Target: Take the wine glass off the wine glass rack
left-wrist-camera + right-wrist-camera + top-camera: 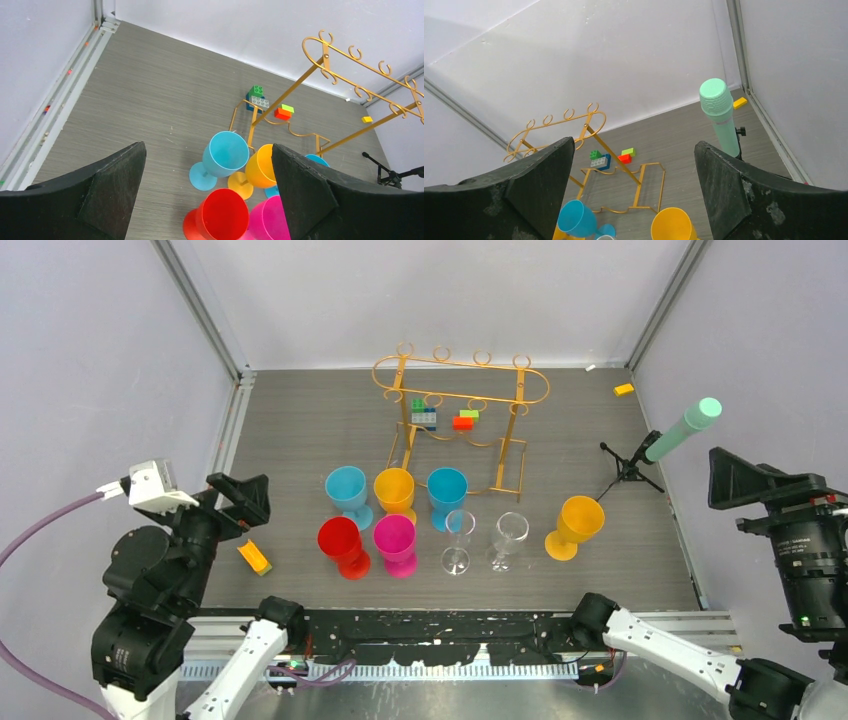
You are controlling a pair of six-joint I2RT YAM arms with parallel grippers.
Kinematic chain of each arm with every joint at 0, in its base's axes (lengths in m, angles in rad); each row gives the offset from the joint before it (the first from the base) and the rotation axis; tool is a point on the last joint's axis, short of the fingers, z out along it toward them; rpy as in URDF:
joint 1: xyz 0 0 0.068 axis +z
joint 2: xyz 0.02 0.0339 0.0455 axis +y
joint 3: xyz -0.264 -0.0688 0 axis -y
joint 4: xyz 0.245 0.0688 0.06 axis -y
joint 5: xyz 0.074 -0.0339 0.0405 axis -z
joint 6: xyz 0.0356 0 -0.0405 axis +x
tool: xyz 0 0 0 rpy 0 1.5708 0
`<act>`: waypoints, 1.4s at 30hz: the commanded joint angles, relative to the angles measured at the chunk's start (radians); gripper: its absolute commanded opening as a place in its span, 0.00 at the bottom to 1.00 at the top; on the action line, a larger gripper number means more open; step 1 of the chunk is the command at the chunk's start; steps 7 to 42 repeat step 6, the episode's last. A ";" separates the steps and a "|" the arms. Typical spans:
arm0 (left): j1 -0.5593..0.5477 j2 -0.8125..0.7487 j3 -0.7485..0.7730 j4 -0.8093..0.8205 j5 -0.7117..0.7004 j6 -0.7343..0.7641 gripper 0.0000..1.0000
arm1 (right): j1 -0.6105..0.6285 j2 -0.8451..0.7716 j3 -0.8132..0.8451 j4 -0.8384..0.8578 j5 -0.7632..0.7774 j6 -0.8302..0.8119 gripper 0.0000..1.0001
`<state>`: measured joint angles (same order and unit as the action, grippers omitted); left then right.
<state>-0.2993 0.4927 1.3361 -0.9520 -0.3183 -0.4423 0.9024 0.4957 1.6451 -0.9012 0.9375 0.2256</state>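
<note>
Gold thin-wire wine glass rack, oval top frame w/ curled loops, stands rear-centre on grey wood-grain table. Clear stemmed wine glass upright on table in front of rack, not touching it. Left tool, right tool: matte black fingers wide apart, holding nothing.

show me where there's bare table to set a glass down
Widest bare patch: back left, between the wall rail and the wine glass rack. Another lies between the rack and the microphone. Front centre is crowded with goblets.
</note>
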 commanded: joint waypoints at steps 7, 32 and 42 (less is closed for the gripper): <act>0.001 -0.037 0.004 0.050 -0.026 0.017 1.00 | 0.001 -0.004 -0.041 0.020 0.050 0.027 0.96; 0.001 -0.037 0.004 0.050 -0.026 0.017 1.00 | 0.001 -0.004 -0.041 0.020 0.050 0.027 0.96; 0.001 -0.037 0.004 0.050 -0.026 0.017 1.00 | 0.001 -0.004 -0.041 0.020 0.050 0.027 0.96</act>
